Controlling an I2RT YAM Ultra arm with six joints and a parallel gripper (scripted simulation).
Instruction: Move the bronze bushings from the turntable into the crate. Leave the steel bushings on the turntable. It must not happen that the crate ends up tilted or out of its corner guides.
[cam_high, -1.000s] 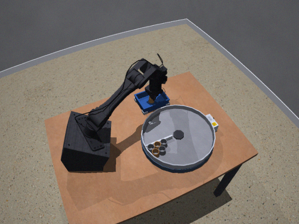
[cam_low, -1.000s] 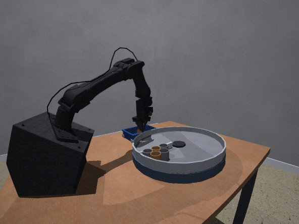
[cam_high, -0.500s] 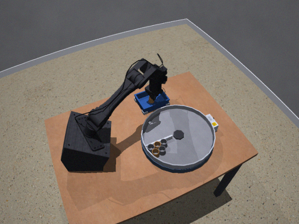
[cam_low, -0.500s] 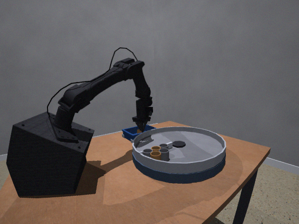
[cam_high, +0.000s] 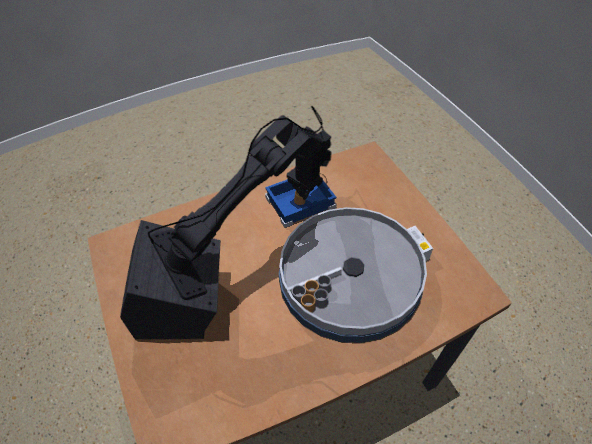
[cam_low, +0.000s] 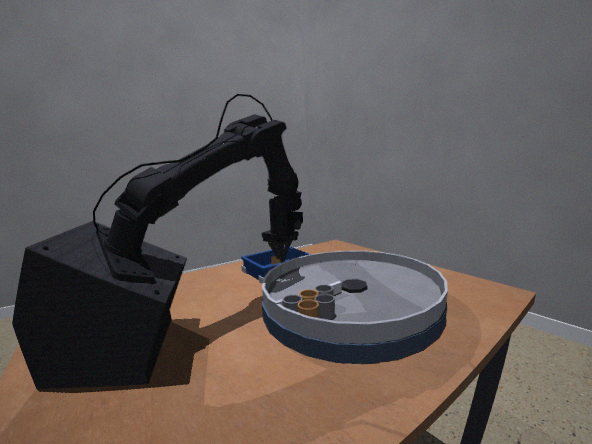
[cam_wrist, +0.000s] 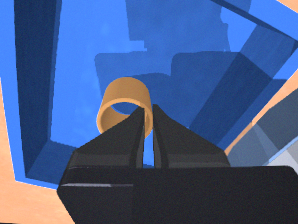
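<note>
Over the blue crate (cam_wrist: 35, 100), the claw (cam_wrist: 148, 131) grips a short bronze bushing (cam_wrist: 122, 102) by its wall, bore axis tilted toward 11 o'clock.

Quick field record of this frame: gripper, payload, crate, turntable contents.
gripper: shut on a bronze bushing, pinching its wall
position: low over the blue crate
crate contents: none seen besides the held bushing
turntable: two bronze bushings and three steel bushings, clustered by the divider
done: held bushing not yet released
</note>
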